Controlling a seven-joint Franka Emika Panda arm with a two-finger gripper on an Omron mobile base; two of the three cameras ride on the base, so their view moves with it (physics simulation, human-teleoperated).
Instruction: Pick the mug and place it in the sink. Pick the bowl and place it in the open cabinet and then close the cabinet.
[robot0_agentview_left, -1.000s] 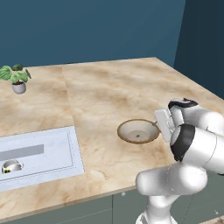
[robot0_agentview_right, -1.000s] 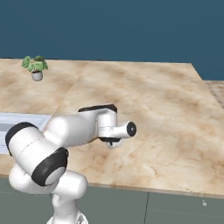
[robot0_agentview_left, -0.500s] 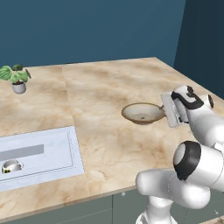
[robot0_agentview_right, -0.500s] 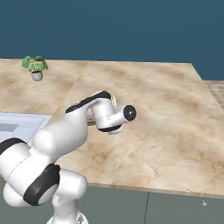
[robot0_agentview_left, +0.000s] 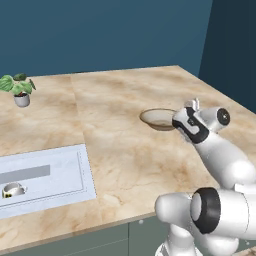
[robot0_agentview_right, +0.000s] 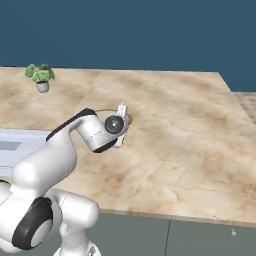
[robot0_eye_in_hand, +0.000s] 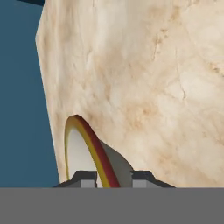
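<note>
My gripper (robot0_agentview_left: 186, 116) is shut on the near rim of the bowl (robot0_agentview_left: 158, 119), a wide shallow cream-tan dish held well above the marble counter (robot0_agentview_left: 115, 135) at its right part. In the hand view the bowl's red and yellow rim (robot0_eye_in_hand: 87, 136) runs down between my two fingertips (robot0_eye_in_hand: 85, 177), with my gripper (robot0_eye_in_hand: 113, 178) closed on it. From the right base view the bowl (robot0_agentview_right: 103, 110) peeks out behind my gripper (robot0_agentview_right: 121, 111). The mug (robot0_agentview_left: 12, 190) sits inside the pale sink (robot0_agentview_left: 60, 172) at the lower left. The cabinet shows under the counter.
A small potted plant (robot0_agentview_left: 19, 90) stands at the counter's far left, and it shows too in the right base view (robot0_agentview_right: 41, 78). A dark blue wall runs behind the counter. The counter's front edge lies close to my base.
The arm has swung up, carrying the bowl up off its earlier spot on the counter. The mug and the plant stayed put.
</note>
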